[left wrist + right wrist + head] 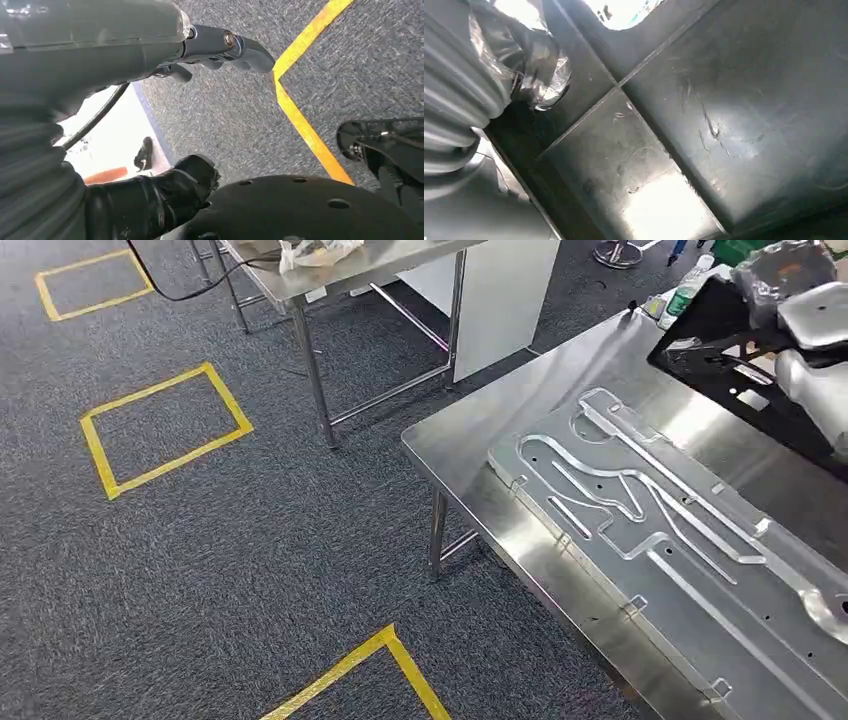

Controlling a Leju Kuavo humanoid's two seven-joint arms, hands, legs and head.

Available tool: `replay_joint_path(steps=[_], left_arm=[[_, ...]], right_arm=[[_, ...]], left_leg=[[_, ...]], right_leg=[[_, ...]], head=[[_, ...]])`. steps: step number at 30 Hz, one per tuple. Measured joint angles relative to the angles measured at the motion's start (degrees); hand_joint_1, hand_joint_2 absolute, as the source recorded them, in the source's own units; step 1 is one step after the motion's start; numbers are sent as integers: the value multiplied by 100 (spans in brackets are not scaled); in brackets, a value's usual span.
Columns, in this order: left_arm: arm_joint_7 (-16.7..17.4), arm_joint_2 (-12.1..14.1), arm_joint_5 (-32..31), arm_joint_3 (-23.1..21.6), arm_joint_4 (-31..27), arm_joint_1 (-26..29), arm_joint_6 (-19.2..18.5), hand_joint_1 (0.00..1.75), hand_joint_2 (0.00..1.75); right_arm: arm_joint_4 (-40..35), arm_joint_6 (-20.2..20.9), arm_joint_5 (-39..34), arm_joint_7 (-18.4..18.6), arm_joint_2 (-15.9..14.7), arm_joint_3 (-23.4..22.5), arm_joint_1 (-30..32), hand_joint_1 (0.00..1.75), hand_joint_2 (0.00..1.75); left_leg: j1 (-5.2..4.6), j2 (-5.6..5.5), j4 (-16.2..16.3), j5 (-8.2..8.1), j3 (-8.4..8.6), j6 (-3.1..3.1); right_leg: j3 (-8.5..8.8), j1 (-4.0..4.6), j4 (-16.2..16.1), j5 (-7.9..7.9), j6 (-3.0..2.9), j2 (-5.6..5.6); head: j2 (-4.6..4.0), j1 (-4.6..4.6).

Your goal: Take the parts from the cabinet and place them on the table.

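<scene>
Our right hand (800, 315) carries the black part (720, 330) over the table's (460, 445) far end, grip unclear; left hand (210, 45) hangs empty.

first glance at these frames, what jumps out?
The big silver stamped metal panel lying flat on the steel table at the right of the head view, with a black perforated part beyond it at the far right. Next, the yellow tape squares on the grey carpet to the left. In the left wrist view the left hand hangs over that carpet, holding nothing.
</scene>
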Motion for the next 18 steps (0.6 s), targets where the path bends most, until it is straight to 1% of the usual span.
replay_joint_path(steps=[6, 7, 10, 14, 16, 18], left_arm=[[-2, 0, 11, 35, 0, 2, 0, 0, 175], [4, 0, 11, 39, 0, 3, 0, 0, 175], [4, 0, 2, 39, 0, 0, -53, 0, 175], [-22, 0, 17, 42, 0, -1, -92, 0, 175], [-42, 0, 15, 42, 0, 2, -113, 0, 175], [-57, 0, 0, 42, 0, 0, -136, 0, 175]], right_arm=[[-55, 9, 20, 15, 74, -81, 59, 175, 175], [-63, 48, 29, 13, 85, -96, 65, 175, 175], [-63, 341, 20, -74, 179, -166, 84, 175, 175], [-129, 402, 15, -125, 243, -234, 195, 175, 175], [-158, 402, 24, -120, 309, -243, 263, 175, 175], [-157, 409, 68, -8, 468, -247, 330, 175, 175]], left_leg=[[0, -8, -7, 12, 2, 6], [0, -8, -8, 12, 1, 6], [1, -2, -11, 13, 4, 5], [2, -7, -17, 19, 6, 3], [3, -7, -19, 20, 4, 3], [3, 3, -20, 22, 7, 1]], right_leg=[[8, 0, -11, 7, 8, -6], [10, 0, -11, 8, 8, -5], [11, 0, -16, 11, 6, 0], [19, 2, -27, 15, 12, -5], [22, 2, -29, 19, 17, -5], [21, 2, -32, 25, 15, 5]], head=[[0, 0], [0, 0], [0, 0], [0, 0], [0, 0], [0, 0]])
